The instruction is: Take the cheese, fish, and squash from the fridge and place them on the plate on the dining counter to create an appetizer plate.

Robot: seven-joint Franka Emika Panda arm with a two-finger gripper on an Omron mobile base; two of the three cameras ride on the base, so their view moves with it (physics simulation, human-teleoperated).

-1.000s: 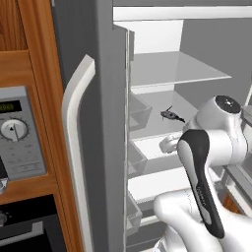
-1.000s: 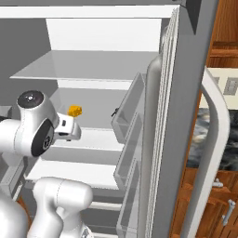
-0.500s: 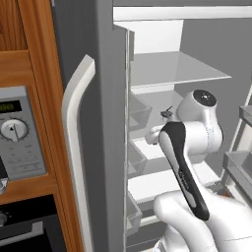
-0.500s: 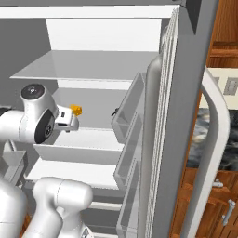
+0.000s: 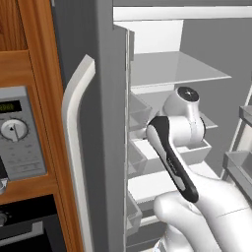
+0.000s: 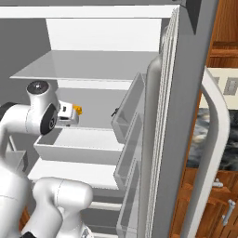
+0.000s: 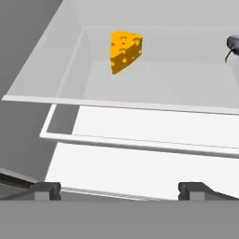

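Claw [image 7: 119,190] spread wide, nothing between the fingers [image 7: 46,190], touching nothing. It sits inside the open fridge [image 5: 110,88], in front of the middle shelf [image 7: 140,100]. Cheese [image 7: 125,50] stands on that shelf toward the front, well apart from the claw. Dark bit of the fish [image 7: 233,45] at the shelf's right edge in the hand view. Cheese also peeks past the wrist in the right base view [image 6: 77,109].
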